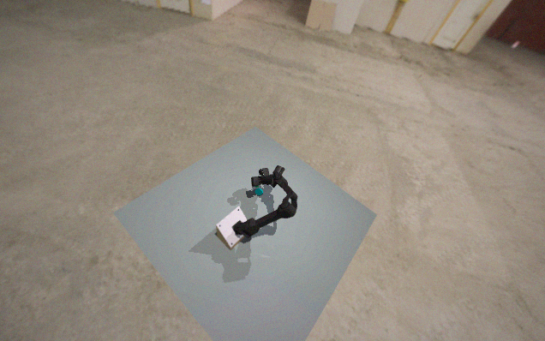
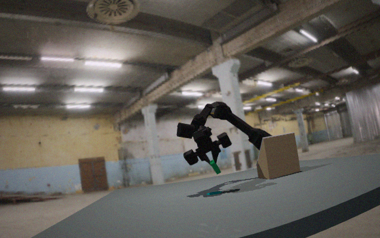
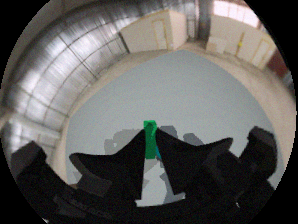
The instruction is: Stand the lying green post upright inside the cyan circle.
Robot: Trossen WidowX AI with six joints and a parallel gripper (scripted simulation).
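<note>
Item: my gripper [image 2: 211, 161] [image 3: 149, 131], closed on the green post [image 2: 215, 167] [image 3: 150, 140]. Post: between my fingertips, tilted, raised off the grey table top [image 1: 296, 266] [image 2: 143, 215] [image 3: 175, 90]. Cyan circle [image 1: 259, 191] [image 2: 214, 193] [image 3: 158, 153]: flat on that surface, below my gripper.
</note>
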